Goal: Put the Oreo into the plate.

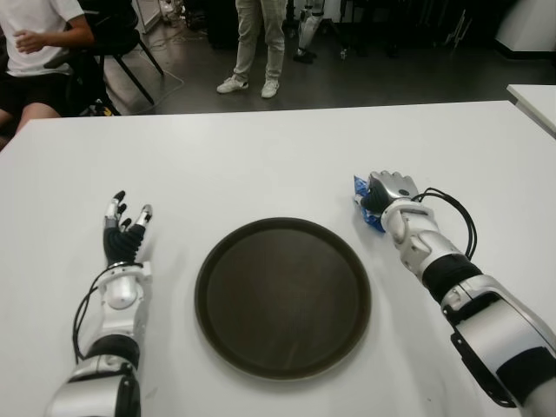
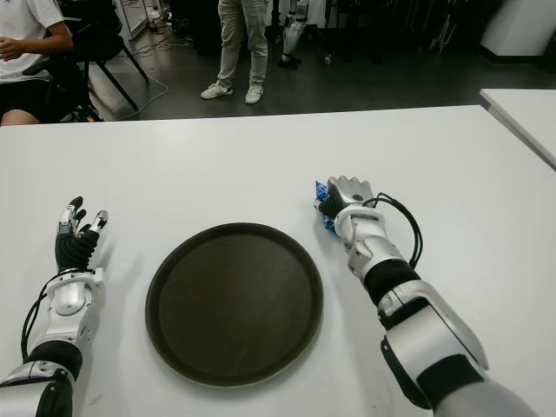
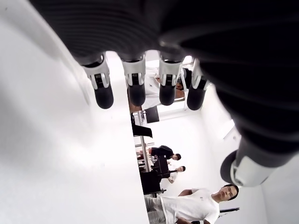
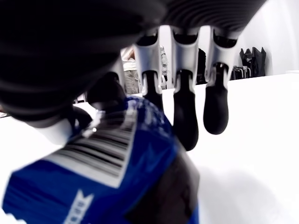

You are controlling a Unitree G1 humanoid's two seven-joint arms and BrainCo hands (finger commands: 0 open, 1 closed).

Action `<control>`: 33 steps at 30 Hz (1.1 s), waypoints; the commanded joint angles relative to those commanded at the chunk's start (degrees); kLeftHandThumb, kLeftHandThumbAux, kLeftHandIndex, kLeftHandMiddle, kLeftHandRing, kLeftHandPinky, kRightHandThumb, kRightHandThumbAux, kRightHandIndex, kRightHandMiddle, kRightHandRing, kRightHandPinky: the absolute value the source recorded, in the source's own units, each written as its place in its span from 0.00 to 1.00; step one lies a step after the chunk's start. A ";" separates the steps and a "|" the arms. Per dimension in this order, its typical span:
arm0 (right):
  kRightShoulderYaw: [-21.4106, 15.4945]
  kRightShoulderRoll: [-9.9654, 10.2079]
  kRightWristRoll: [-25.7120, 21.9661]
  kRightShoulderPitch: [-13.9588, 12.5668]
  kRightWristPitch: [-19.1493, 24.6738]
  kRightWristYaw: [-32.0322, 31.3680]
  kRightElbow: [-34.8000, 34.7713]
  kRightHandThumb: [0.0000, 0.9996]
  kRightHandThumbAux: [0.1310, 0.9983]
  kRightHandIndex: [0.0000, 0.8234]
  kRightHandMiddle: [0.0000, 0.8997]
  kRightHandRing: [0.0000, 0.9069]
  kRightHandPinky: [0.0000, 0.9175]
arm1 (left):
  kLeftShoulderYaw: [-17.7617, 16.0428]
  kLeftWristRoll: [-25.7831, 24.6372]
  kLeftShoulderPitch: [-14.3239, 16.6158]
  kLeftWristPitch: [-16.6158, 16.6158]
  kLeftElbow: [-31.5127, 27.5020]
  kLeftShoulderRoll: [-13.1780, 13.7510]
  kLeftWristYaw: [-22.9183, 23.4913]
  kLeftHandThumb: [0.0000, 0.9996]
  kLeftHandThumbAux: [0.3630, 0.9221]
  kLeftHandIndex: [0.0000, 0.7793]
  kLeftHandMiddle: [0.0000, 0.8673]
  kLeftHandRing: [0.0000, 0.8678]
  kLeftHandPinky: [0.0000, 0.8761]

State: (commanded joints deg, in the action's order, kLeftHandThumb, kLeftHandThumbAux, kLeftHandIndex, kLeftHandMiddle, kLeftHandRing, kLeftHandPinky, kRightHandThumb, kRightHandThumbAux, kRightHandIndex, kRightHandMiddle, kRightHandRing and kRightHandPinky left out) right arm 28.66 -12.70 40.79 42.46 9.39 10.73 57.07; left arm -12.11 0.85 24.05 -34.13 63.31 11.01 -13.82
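The blue, glossy plastic-wrapped Oreo packet [image 1: 363, 205] lies on the white counter [image 1: 261, 156] just beside the right rim of the round, dark brown plate [image 1: 282, 297], and the right hand [image 1: 388, 193] is over it. In the right wrist view the packet [image 4: 112, 177] fills the space under the palm, barcode side up, with the thumb on one side and the dark-tipped fingers [image 4: 186, 119] reaching down past its far edge — they are curled around the packet, though whether they press it firmly yet cannot be told.

The packet looks light and small, with a slick, crinkly film that would likely slide against smooth fingertips. The biscuits inside are probably brittle, so a hard squeeze could crack them. The sound place to hold it seems to be across its short width, thumb against one long edge and fingers against the other, rather than at the flimsy sealed ends.

The plate is empty — its flat dark floor shows nothing but a dull sheen, and its low raised rim should be easy to clear.

The left hand [image 1: 123, 228] shows to the left of the plate, well apart from it, its fingers [image 3: 135, 91] straight and spread, holding nothing.
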 joint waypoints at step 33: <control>-4.31 -4.01 0.21 -4.97 -3.03 9.06 -15.36 0.70 0.69 0.51 0.61 0.64 0.66 | -0.10 -0.13 0.23 -0.20 0.88 -0.11 -0.16 0.32 0.41 0.02 0.02 0.00 0.00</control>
State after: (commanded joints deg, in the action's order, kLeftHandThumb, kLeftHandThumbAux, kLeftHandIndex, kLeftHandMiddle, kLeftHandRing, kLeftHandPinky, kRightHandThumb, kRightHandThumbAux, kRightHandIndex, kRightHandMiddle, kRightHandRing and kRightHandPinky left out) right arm 24.36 -16.71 41.00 37.49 6.36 19.79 41.71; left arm -12.21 0.72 24.29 -34.33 64.19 10.90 -13.98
